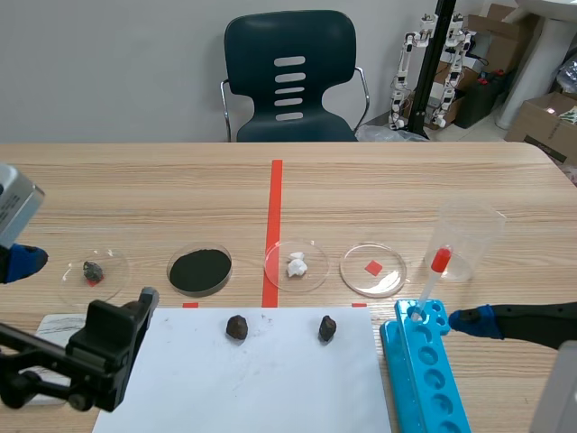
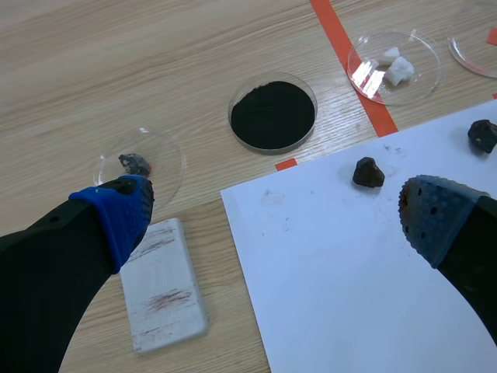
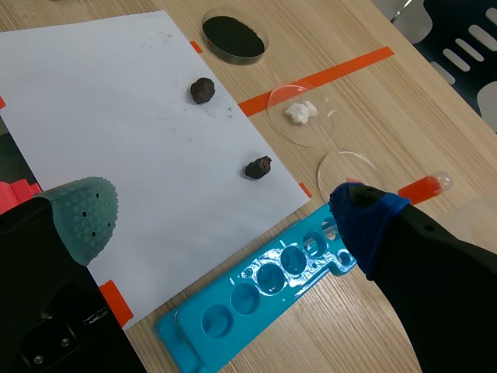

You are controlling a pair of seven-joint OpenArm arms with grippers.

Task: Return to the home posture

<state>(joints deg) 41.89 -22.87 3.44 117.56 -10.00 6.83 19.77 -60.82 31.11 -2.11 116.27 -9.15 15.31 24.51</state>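
Left wrist view: the left pincer [image 2: 276,214] gapes wide and holds nothing, over the white sheet [image 2: 365,264] at the desk's [image 2: 155,62] near edge, with one pad beside a stone dish [image 2: 167,159].

Right wrist view: the right pincer [image 3: 221,214] is equally wide and empty, above the sheet's right edge and the blue rack [image 3: 264,295].

Scene view: both pincers sit low toward the desk's near corners. A red-capped tube [image 1: 433,275] leans in the rack's far end.

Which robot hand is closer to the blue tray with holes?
Right. The right gripper hangs right by the blue tray; the left gripper is far across the white paper.
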